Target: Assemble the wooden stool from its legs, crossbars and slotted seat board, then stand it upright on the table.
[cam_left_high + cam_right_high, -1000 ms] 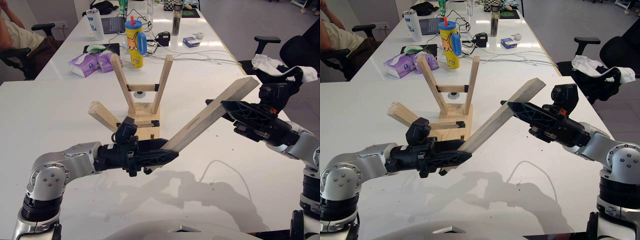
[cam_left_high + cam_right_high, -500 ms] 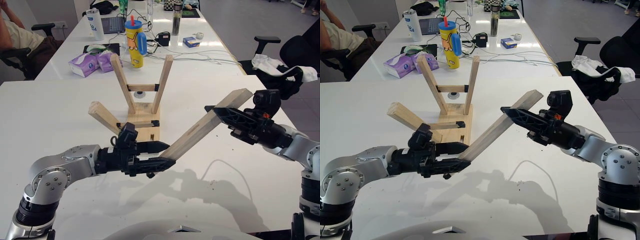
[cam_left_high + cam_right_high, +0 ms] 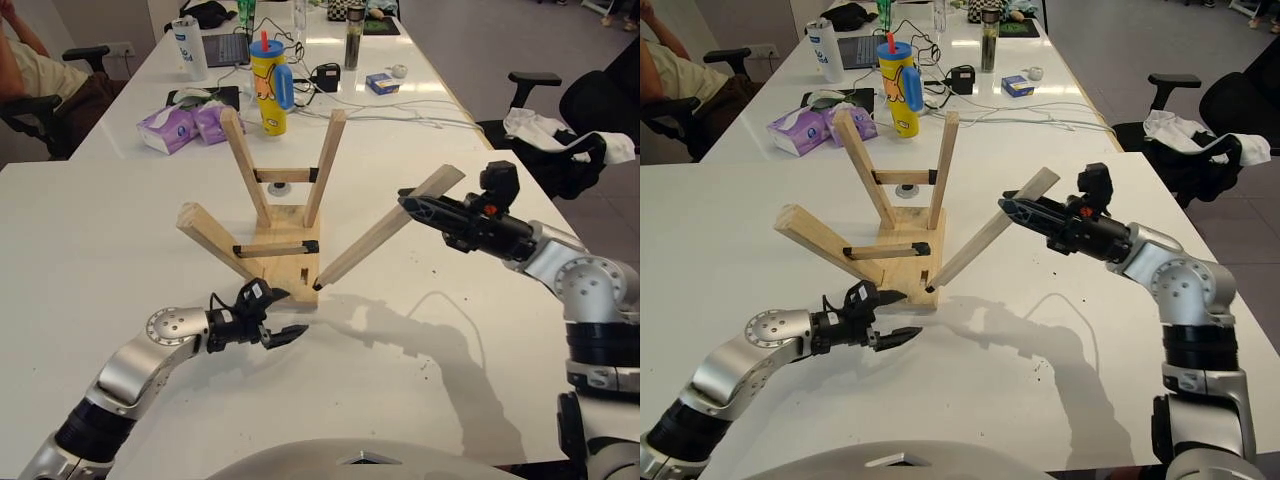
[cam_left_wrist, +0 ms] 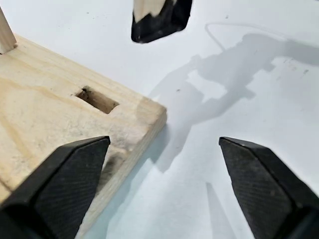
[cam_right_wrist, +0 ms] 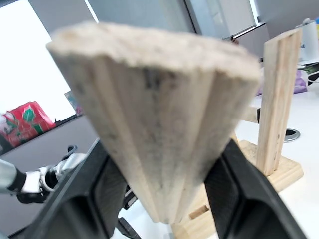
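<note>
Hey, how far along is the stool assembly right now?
Done: three legs stand in the upside-down seat board, with two crossbars fitted. In hand: the right claw grips the fourth leg, its lower end at the board's near corner, where a slot is empty. The left claw is open beside the board. Left: seat that leg, then flip the stool upright.

Silver jointed arms [image 3: 165, 330], black left tool [image 3: 292, 314] and right tool [image 3: 412, 205].

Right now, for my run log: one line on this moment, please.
right gripper shut on leg | lower end at board corner, slot empty | left gripper open at board edge | three legs fitted
</note>
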